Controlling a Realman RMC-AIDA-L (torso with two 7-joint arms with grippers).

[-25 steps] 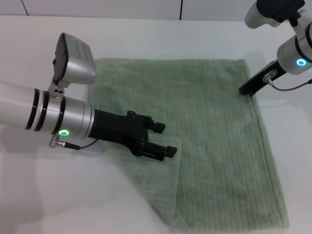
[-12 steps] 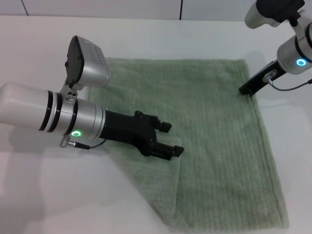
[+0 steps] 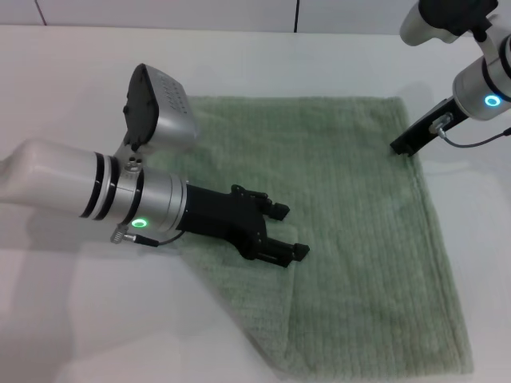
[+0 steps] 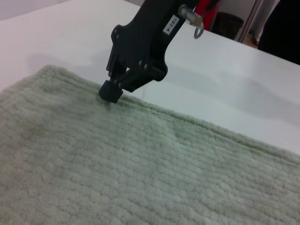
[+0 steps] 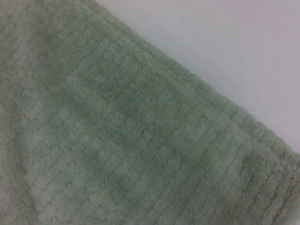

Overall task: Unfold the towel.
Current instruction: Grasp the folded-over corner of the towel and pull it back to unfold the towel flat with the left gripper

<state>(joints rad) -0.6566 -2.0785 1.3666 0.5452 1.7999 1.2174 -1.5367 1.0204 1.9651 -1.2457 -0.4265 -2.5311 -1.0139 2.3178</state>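
Observation:
The pale green towel (image 3: 359, 239) lies flat on the white table, with its near left part folded over in a diagonal flap (image 3: 247, 295). My left gripper (image 3: 289, 230) is open and empty, low over the towel at the flap's upper corner. My right gripper (image 3: 402, 147) stands at the towel's far right edge. In the left wrist view the right gripper (image 4: 111, 92) looks shut, with its tip resting on the towel's edge (image 4: 154, 110). The right wrist view shows only towel (image 5: 117, 131) and table.
The white table (image 3: 80, 319) surrounds the towel on all sides. My left arm's silver forearm (image 3: 120, 195) reaches across the table and the towel's left side. A wall runs along the table's far edge.
My left arm has moved to the right, carrying the open gripper farther over the towel. The right arm and the towel have not moved.

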